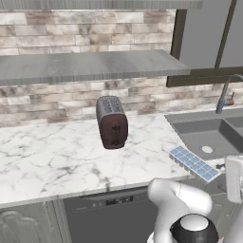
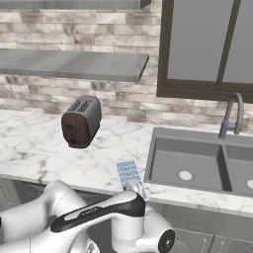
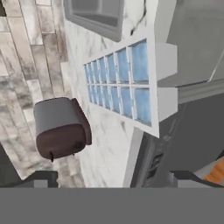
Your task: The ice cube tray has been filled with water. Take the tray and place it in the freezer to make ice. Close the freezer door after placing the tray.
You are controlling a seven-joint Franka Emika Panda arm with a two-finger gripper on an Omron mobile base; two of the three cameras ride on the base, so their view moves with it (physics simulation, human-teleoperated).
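The ice cube tray [image 1: 194, 163] is a long white grid with pale blue water [image 3: 141, 105] in its cells. It lies flat at the front edge of the marble counter [image 1: 57, 156], just left of the sink, and shows as well in the right base view as the tray [image 2: 128, 173]. In the hand view the tray [image 3: 122, 85] is ahead of my gripper [image 3: 114, 179], its near end jutting past the counter edge. My gripper is open wide, apart from the tray, with nothing between its fingertips [image 3: 41, 177]. The freezer and the freezer door are out of view.
A dark red and grey toaster [image 1: 112, 122] stands on the counter left of the tray. The grey sink [image 2: 197, 165] with its faucet [image 2: 232, 116] is to the right. A grey shelf [image 1: 85, 66] hangs above. A dishwasher front [image 1: 109, 213] sits under the counter.
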